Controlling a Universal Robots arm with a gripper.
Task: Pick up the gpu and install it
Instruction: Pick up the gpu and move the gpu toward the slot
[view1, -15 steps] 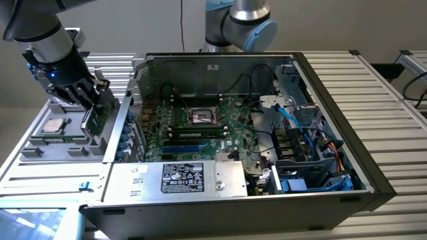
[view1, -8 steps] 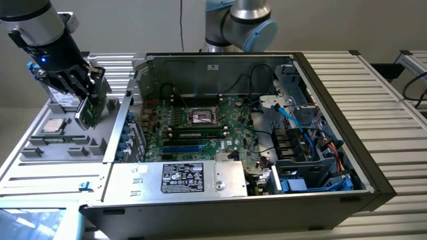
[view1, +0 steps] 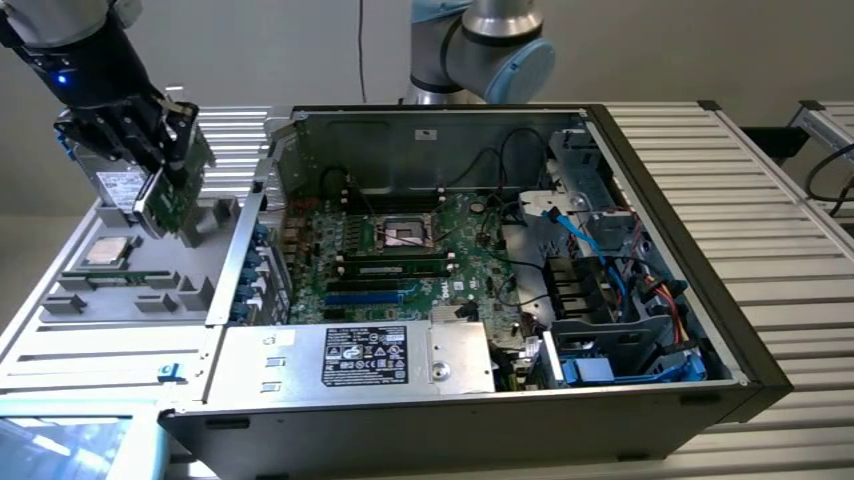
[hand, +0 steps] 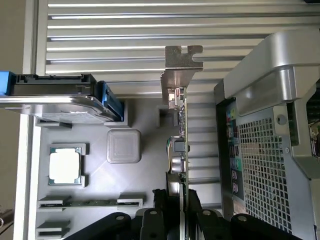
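— Where is the gpu?
— It hangs in the air just outside the open computer case, on the exterior view's left of it. Beneath it, a grey parts tray lies against the case.
— And the pincer?
— It is pinching the card's edge, and the silver bracket points away from it. The card is not yet on the case's motherboard.

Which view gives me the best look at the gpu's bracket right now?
The wrist view: the bracket stands clear against the ribbed table, with the gpu edge-on in the end effector. The exterior view shows the gpu's green face in the end effector, but its bracket cannot be made out.
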